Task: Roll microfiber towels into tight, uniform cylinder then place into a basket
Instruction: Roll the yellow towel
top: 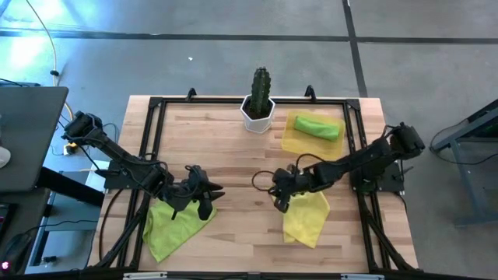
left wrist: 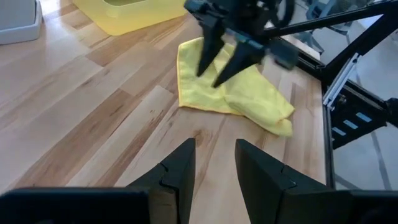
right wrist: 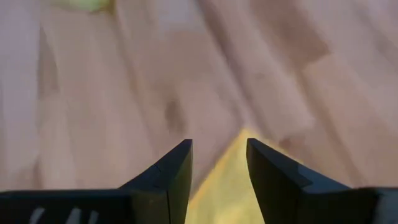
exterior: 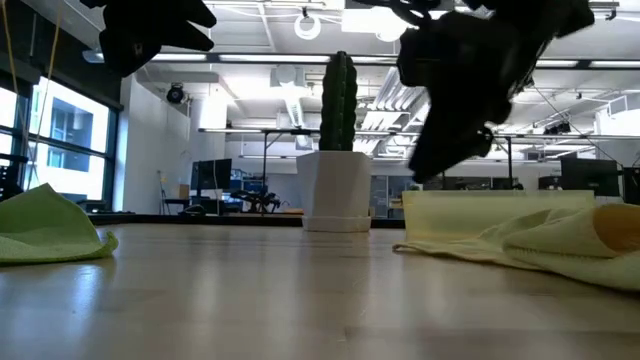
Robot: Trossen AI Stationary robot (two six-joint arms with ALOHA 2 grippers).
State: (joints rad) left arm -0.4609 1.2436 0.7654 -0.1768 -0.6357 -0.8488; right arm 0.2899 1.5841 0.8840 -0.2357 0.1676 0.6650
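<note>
The wooden bench is holding my soft yellow cloth. My right end effector is hanging open over its corner. My left end effector is hanging open, empty, by the crumpled lime-green cloth. One rolled green cloth is lying in the pale yellow square basket.

Arms: two are seen, dark, jointed and slender, each ending in a two-finger gripper.
Left gripper fingers: black, flat-faced, tapered to angled tips.
Right gripper fingers: black, wedge-shaped, with pale slanted marks on the left one's base.
</note>
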